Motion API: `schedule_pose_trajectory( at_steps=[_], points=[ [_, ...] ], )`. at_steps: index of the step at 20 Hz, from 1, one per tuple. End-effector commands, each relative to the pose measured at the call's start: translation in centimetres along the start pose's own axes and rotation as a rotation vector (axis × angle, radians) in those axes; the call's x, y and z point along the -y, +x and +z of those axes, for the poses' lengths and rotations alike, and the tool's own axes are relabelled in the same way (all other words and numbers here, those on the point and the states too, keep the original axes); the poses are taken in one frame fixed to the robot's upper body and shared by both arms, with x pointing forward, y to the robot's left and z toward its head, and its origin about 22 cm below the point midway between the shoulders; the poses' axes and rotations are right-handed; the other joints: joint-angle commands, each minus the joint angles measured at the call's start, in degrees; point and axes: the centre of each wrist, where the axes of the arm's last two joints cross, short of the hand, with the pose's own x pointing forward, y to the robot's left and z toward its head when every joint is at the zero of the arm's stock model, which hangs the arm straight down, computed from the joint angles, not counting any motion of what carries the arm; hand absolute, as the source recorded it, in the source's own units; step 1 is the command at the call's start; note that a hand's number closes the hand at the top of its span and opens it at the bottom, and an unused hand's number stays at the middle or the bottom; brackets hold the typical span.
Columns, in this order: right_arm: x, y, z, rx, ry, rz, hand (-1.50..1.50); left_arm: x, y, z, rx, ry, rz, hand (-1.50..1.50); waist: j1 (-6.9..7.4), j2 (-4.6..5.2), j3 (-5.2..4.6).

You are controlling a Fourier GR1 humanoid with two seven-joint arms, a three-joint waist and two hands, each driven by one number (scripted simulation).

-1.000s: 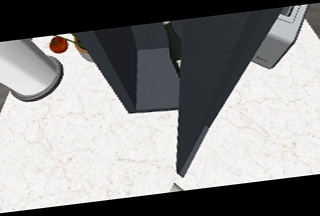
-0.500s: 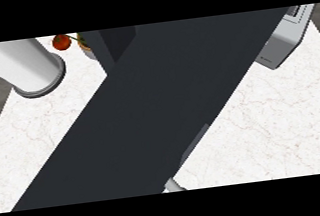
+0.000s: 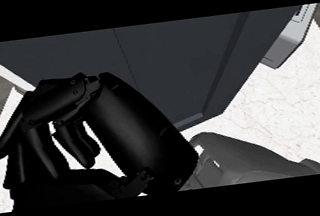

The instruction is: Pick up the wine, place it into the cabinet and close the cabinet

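Head view: dark cabinet (image 3: 165, 64) is filling the upper frame, a door appearing partly open. Black hand (image 3: 84, 134), close to the lens at lower left, is showing fingers (image 3: 74, 143) curled with nothing visible between them; which hand, cannot tell. Wine is not showing. Grey forearm (image 3: 252, 161) is lying lower right on the marble counter (image 3: 297, 108).

No readable text anywhere.

Blank dark face on the cabinet (image 3: 179, 62), plain black on the hand (image 3: 84, 134), bare marble on the desk (image 3: 282, 110); faint marks on the grey appliance (image 3: 288, 39), too small to read.
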Motion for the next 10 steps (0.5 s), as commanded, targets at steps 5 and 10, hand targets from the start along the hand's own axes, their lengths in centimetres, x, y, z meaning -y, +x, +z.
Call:
schedule_pose_trajectory(
  at_steps=[5, 10],
  points=[
    [2.7, -1.4, -6.9, -0.042, 0.078, 0.014, 1.50, -2.0, 0.6, 1.3, 0.046, -0.024, 0.029, -1.50, -0.51, 0.18, 0.03],
    [4.0, -2.4, -7.7, -0.243, 0.432, -0.035, 1.50, -1.2, 1.6, -0.9, 0.051, -0.049, 0.041, -1.50, -0.03, 0.69, 0.12]
  ],
)
